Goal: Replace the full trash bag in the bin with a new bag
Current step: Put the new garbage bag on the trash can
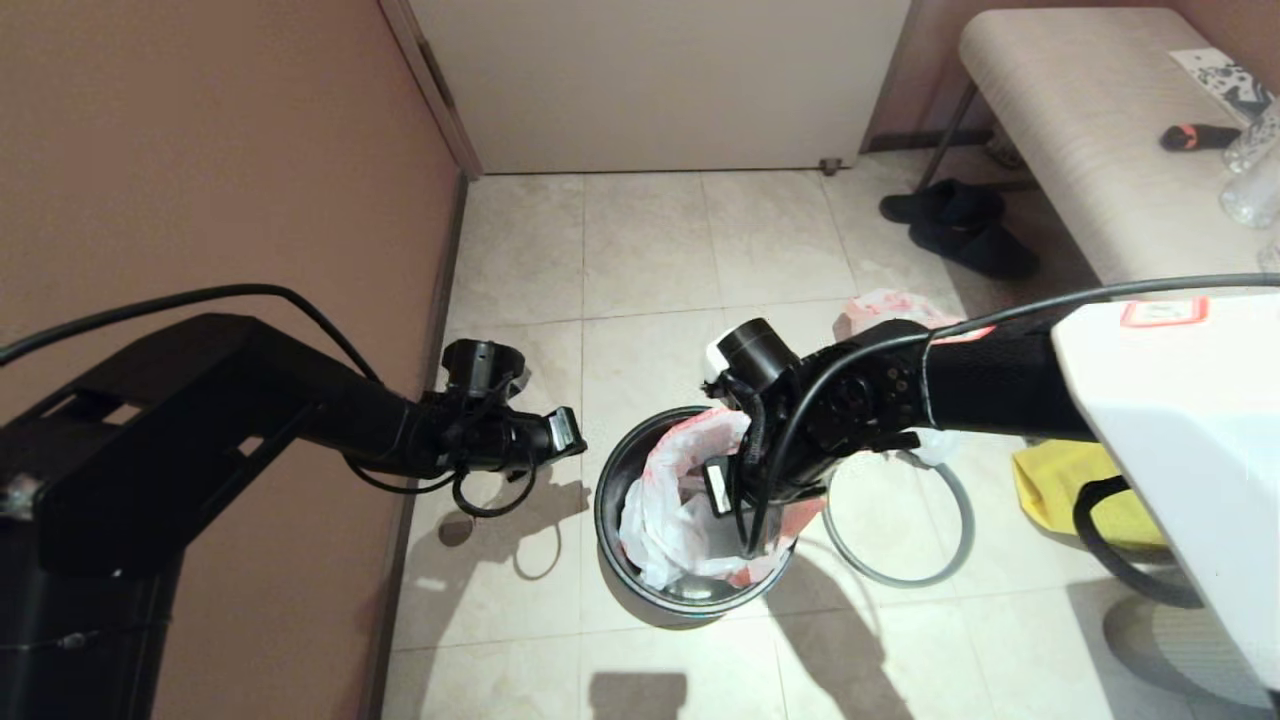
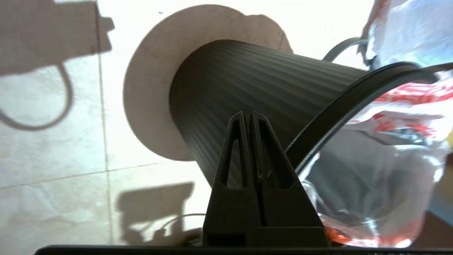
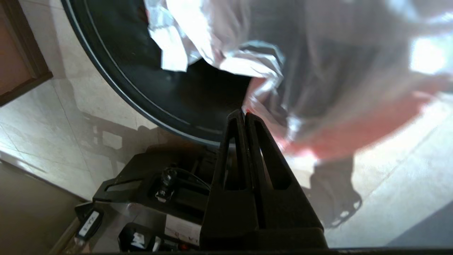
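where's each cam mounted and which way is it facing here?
Head: on the robot's head, looking down at the floor, the bin and the grey hoop; both arms show.
Left wrist: behind the left claw, facing the bin's ribbed side; its shut fingers show.
Right wrist: behind the right claw, facing the bin's rim and the new bag; its fingers are shut at the bag's edge, and the left arm shows below.
Shared: all three see the bin and the bag.

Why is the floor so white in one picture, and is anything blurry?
Left wrist view: strong light washes out the floor beyond the bin. Right wrist view: the new bag is smeared and soft. Head view: crisp arm shadows on the tiles.
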Robot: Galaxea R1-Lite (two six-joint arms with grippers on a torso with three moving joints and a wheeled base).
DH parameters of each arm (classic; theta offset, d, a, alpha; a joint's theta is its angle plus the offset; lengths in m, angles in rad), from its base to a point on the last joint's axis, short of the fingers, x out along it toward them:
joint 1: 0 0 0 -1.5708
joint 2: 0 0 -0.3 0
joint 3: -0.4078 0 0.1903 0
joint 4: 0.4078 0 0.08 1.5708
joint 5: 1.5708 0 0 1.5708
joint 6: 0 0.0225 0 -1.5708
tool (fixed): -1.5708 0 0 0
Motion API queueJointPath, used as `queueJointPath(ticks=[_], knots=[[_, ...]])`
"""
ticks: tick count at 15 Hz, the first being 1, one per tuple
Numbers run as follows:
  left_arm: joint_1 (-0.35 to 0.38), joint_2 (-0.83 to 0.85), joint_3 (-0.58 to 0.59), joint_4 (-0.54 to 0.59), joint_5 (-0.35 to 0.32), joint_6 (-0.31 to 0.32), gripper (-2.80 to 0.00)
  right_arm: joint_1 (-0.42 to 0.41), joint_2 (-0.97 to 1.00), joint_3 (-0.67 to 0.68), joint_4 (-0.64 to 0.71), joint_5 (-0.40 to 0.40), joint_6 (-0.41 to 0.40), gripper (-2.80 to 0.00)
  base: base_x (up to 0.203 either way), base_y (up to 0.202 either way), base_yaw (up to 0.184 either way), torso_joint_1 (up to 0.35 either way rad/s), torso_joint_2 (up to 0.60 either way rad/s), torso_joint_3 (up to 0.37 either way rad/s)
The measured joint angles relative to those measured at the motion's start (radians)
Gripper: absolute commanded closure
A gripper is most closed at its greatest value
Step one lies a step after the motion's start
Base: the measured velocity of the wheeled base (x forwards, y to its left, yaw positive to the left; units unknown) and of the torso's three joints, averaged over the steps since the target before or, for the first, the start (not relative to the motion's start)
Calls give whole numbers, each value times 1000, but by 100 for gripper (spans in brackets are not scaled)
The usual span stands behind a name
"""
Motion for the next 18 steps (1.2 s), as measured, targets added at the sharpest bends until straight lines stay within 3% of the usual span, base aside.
queueJointPath(ticks=[3, 4, 15, 16, 18], knots=[[-6, 18, -13, 4, 9, 4, 0, 17, 84, -53, -88, -1, -23, 0, 0, 0, 0, 0, 0, 0], [-7, 23, -16, 4, 10, 4, 0, 23, 106, -58, -136, 0, -34, -280, 0, 0, 0, 0, 0, 0], [-20, 43, -18, 0, 37, 7, 0, 3, 343, -67, -554, 0, -139, -280, 0, 0, 0, 0, 0, 0], [-19, 44, -18, 1, 38, 7, 0, -2, 357, -68, -582, 1, -141, 0, 0, 0, 0, 0, 0, 0], [-20, 46, -19, 0, 39, 7, 0, -10, 379, -69, -603, 1, -149, 0, 0, 0, 0, 0, 0, 0]])
